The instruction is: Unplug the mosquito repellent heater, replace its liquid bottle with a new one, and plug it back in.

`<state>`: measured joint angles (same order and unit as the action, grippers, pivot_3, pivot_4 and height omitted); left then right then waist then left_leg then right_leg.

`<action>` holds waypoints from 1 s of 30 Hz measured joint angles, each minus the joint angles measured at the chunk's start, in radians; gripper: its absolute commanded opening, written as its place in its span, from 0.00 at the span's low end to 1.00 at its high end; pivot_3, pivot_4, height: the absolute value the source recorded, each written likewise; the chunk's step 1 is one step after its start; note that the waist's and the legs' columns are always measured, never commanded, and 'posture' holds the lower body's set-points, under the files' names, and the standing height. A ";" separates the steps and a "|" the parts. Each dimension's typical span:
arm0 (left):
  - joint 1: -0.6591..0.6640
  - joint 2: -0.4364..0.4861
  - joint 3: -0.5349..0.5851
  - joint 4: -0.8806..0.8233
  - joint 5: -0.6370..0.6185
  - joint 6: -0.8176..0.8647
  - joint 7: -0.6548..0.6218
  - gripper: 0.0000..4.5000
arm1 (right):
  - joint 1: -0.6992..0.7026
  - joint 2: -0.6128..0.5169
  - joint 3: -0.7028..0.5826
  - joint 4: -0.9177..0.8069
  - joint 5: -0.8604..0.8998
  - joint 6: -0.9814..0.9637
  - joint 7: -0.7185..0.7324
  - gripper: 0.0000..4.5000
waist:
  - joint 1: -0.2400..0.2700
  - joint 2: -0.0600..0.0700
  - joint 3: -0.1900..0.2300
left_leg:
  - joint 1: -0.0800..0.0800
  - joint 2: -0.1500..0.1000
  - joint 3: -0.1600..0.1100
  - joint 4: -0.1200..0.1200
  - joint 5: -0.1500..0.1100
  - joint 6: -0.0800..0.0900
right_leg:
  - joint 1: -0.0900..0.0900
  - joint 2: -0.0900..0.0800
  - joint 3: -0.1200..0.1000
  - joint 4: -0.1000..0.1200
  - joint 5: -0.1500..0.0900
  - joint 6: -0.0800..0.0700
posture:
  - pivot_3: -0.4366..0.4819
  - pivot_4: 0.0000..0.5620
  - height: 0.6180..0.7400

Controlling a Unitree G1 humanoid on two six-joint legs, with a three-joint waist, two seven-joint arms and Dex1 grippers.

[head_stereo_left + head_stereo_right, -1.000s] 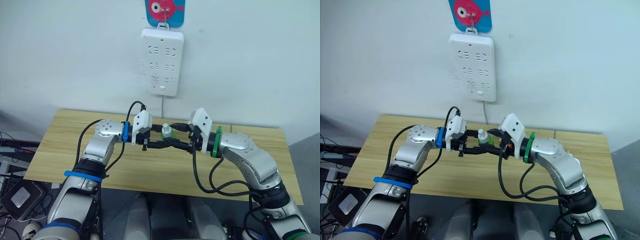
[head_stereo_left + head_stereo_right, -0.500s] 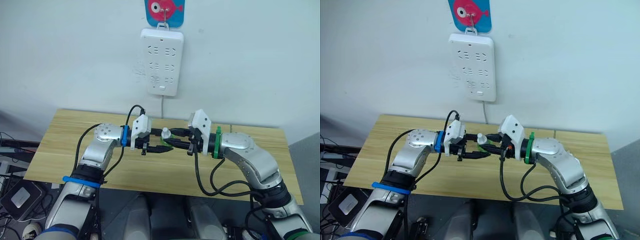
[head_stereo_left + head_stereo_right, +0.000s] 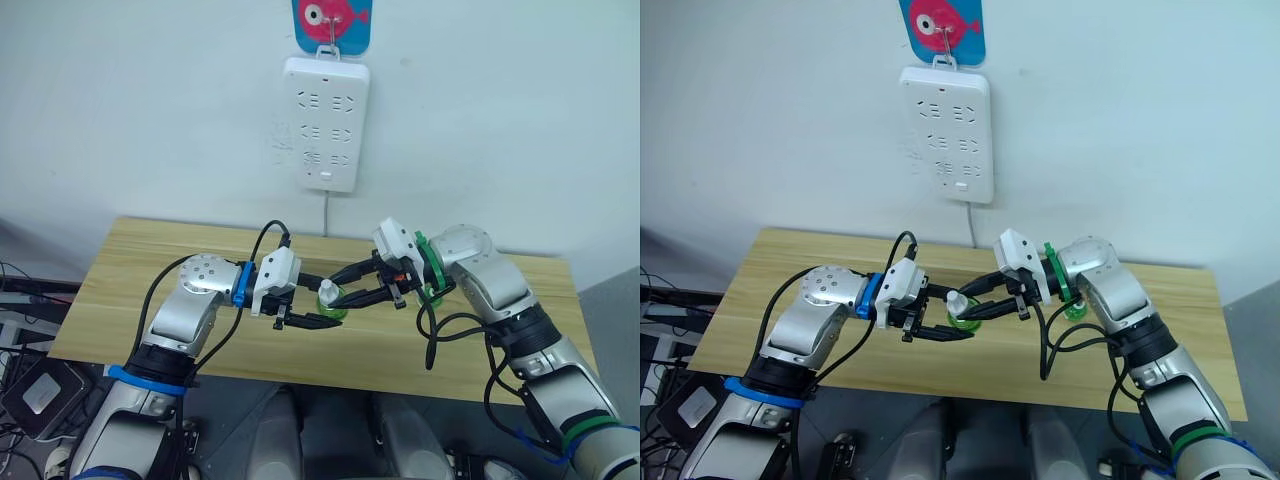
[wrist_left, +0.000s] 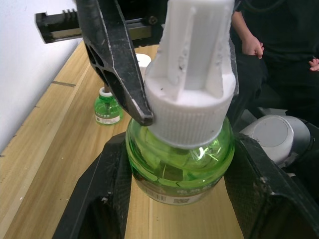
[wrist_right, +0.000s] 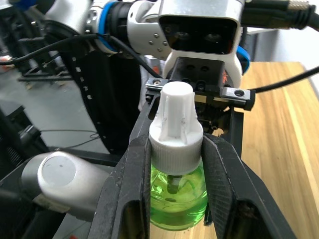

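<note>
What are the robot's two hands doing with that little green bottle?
Both pincers are holding one small green bottle with a white cap above the wooden table. The left pincer grips its green body, while the right pincer is closed around the white cap. A second green bottle stands on the table. The white power strip hangs on the wall.

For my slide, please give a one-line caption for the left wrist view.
Green liquid bottle with white cap held between black jaws above the wooden table; second green bottle stands behind.
</note>
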<state>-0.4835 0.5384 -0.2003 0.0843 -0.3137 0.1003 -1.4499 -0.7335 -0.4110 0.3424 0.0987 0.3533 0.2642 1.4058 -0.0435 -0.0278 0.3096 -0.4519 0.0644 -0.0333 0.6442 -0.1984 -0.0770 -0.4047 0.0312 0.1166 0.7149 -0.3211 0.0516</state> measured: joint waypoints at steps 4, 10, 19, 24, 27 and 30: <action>-0.001 -0.015 -0.021 0.007 0.005 -0.016 0.004 0.50 | 0.028 -0.044 -0.019 -0.025 -0.002 -0.004 -0.006 0.87 | 0.011 0.000 0.000 | 0.000 0.000 -0.001 0.000 0.000 0.000 | 0.000 0.000 -0.001 0.000 0.000 0.000 | 0.48 0.50 1.00; 0.008 -0.029 -0.005 0.074 0.021 -0.049 0.069 0.50 | 0.227 -0.138 -0.100 -0.171 -0.018 0.072 -0.145 0.93 | 0.016 0.000 0.000 | -0.001 -0.001 -0.002 0.000 0.000 0.000 | 0.001 -0.001 -0.002 0.000 0.000 0.000 | 0.48 0.50 1.00; -0.004 -0.053 0.014 0.140 0.029 -0.085 0.148 0.50 | 0.402 -0.029 -0.176 -0.501 -0.015 0.268 -0.532 0.93 | 0.007 0.000 0.000 | 0.000 -0.001 -0.004 0.000 0.001 -0.001 | 0.001 0.000 -0.002 0.002 0.000 0.000 | 0.45 0.48 1.00; -0.021 -0.060 0.013 0.161 0.040 -0.090 0.155 0.50 | 0.431 0.001 -0.153 -0.567 -0.019 0.319 -0.628 0.93 | 0.010 0.000 0.000 | -0.001 -0.001 -0.004 0.000 0.001 -0.001 | 0.001 0.000 -0.002 0.002 0.000 0.000 | 0.44 0.47 1.00; -0.031 -0.073 0.012 0.163 0.043 -0.091 0.156 0.50 | 0.433 0.029 -0.121 -0.566 -0.023 0.323 -0.671 0.93 | 0.010 0.000 -0.001 | -0.001 -0.001 -0.004 0.000 0.001 -0.001 | 0.001 0.000 -0.002 0.002 0.000 0.000 | 0.44 0.46 1.00; -0.041 -0.077 0.010 0.165 0.045 -0.092 0.154 0.50 | 0.432 0.049 -0.099 -0.564 -0.037 0.323 -0.706 0.93 | 0.010 0.000 -0.001 | -0.001 -0.001 -0.004 0.000 0.001 -0.001 | 0.001 0.000 -0.003 0.002 0.000 0.000 | 0.44 0.46 1.00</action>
<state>-0.5243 0.4615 -0.1900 0.2488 -0.2685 0.0088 -1.2959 -0.3018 -0.3616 0.2438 -0.4650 0.3165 0.5869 0.6996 -0.0339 -0.0280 0.3088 -0.4524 0.0637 -0.0375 0.6445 -0.1976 -0.0783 -0.4038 0.0314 0.1139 0.7165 -0.3211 0.0513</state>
